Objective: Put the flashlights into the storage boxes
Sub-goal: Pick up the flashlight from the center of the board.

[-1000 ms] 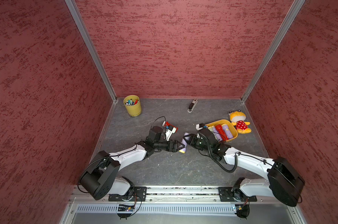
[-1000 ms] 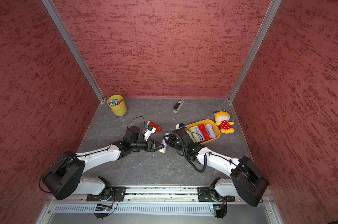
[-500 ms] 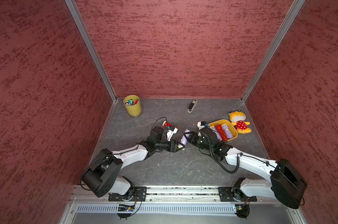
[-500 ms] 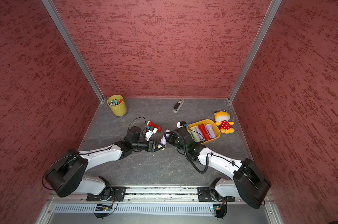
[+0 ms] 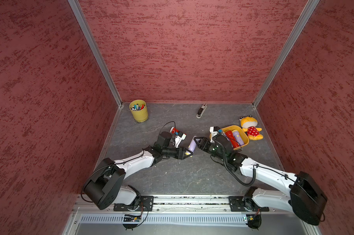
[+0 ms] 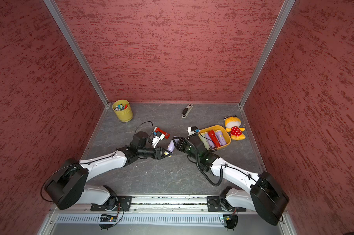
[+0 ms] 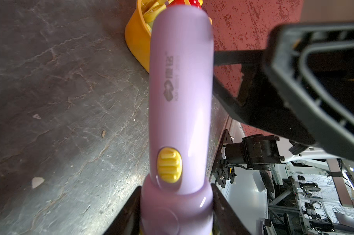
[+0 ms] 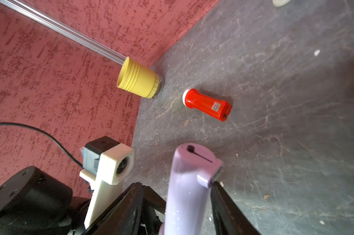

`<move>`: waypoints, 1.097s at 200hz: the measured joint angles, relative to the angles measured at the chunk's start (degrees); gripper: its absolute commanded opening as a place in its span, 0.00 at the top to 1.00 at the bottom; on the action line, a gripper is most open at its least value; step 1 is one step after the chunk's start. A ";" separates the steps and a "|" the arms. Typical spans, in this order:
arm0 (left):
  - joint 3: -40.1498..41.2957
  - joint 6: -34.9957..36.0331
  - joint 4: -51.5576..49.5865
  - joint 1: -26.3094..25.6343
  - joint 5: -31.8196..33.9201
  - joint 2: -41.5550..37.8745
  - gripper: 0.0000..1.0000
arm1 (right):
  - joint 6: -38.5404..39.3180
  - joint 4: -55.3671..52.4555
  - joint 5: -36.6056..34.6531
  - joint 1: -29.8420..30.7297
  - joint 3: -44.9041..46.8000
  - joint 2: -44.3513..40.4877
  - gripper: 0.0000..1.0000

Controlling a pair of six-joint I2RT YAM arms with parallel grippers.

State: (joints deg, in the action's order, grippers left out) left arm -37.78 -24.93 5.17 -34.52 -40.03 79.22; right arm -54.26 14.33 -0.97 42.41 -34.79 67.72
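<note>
Beyond the lilac flashlight [image 8: 189, 183], a red flashlight [image 8: 207, 104] lay at twelve o'clock, a yellow cup [image 8: 138, 83] at eleven.

yellow cup [image 5: 139, 114], pens [image 5: 137, 106] inside | grey stapler [image 5: 201, 110] near back wall [image 5: 182, 50] | plush toy [image 5: 250, 130]

— Which colours show?
— A lilac flashlight [image 7: 180, 101] with a yellow ribbed switch; a red flashlight [image 8: 207, 104] with a white head.
— And around them?
— An orange-yellow tray [image 5: 246, 140]; a dark grey surface [image 5: 182, 177] with pale veins.
</note>
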 measured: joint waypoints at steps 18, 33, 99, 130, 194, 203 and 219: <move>-1.84 2.69 -4.46 0.57 0.52 -0.70 0.64 | 4.22 0.55 -0.83 -0.15 0.55 -1.86 0.40; -3.41 4.92 -7.80 1.42 1.01 -0.70 0.65 | 8.55 0.55 -1.33 -0.24 0.87 -3.52 0.40; -9.64 11.21 -21.70 3.28 1.53 -0.68 0.63 | 34.29 5.60 -2.89 -0.37 7.21 -14.19 0.28; -14.03 13.49 -29.97 3.67 0.92 0.55 0.63 | 52.02 8.57 -1.16 -0.37 10.71 -17.57 0.19; -24.70 19.93 -46.64 5.81 -3.74 5.99 0.64 | 88.35 -2.78 4.15 0.33 -0.98 -10.99 0.28; -25.70 20.74 -48.57 5.99 -4.81 6.84 0.64 | 92.35 -4.85 4.44 0.63 -1.57 -10.32 0.28; -26.56 21.77 -51.08 6.10 -6.21 7.91 0.64 | 99.73 -8.17 5.05 1.62 -1.70 -9.64 0.32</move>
State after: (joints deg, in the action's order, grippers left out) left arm -64.34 -3.16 -45.91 -28.42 -46.24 87.13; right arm 45.47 6.15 4.08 44.03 -36.49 58.08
